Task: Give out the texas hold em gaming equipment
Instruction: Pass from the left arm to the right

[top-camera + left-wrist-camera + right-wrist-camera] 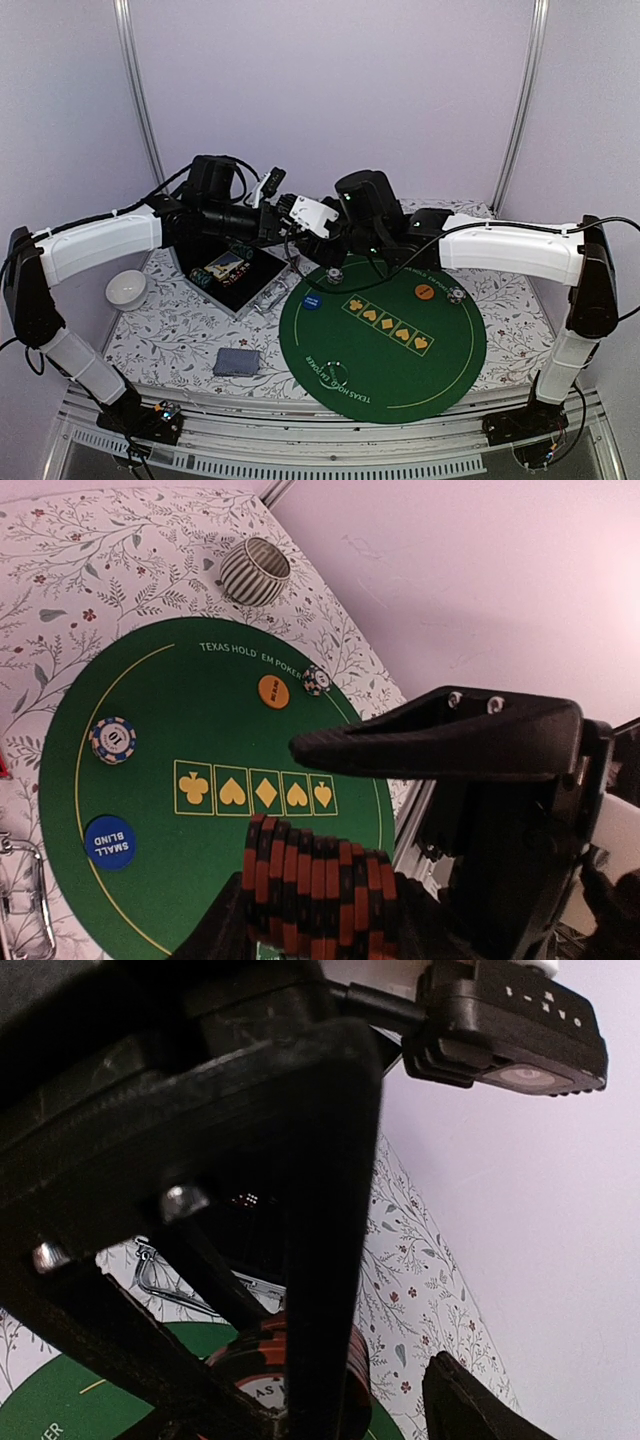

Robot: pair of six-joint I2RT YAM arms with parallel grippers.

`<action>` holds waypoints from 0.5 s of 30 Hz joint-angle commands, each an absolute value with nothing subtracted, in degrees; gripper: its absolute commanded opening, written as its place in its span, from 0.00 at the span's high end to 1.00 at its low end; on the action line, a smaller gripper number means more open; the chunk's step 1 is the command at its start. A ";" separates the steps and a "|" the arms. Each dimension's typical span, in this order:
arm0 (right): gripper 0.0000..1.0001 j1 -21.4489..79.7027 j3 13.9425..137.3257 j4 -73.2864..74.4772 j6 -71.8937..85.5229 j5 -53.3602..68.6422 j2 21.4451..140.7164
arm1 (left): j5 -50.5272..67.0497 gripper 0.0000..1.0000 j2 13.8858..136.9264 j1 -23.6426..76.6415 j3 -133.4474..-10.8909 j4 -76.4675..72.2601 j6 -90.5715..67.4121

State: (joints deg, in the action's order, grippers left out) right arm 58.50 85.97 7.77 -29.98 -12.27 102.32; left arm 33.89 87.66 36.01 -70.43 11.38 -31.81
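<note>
My left gripper (320, 920) is shut on a row of red-and-black striped poker chips (320, 870), one finger at each end, held high over the green mat (400, 370). My right gripper (390, 1405) is open and straddles the chips (358, 1360); one of its fingers (430, 745) hangs just above the row without touching. In the top view the two grippers, left (295, 212) and right (335, 228), meet at the back centre. On the mat lie a blue disc (110, 842), an orange disc (273, 690) and two chip stacks (112, 739) (316, 680). A grey-blue cloth lies left of the mat.
The open black-lined case (235, 275) sits back left, under the left arm. A white bowl (127, 288) stands at the far left. A ribbed cup (254, 570) stands off the mat beyond the orange disc. The back wall is close behind both grippers.
</note>
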 commanded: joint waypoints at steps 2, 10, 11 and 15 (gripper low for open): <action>0.32 58.74 88.16 8.70 -36.32 -9.64 103.61 | 35.90 1.00 86.33 37.07 -70.23 8.88 -32.33; 0.36 58.78 89.64 9.82 -40.01 -9.99 104.50 | 36.17 1.00 86.23 37.09 -69.87 8.88 -32.21; 0.42 58.80 89.69 9.76 -40.06 -10.12 104.57 | 36.21 1.00 86.29 37.09 -69.92 8.88 -32.18; 0.58 58.79 89.60 9.75 -40.10 -11.14 104.51 | 36.46 1.00 86.16 37.04 -70.04 8.73 -32.12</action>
State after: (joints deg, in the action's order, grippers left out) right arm 58.59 87.81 9.74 -39.33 -10.11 103.66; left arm 35.05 87.66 36.47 -70.32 11.05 -32.21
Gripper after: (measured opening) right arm 0.460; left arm 0.366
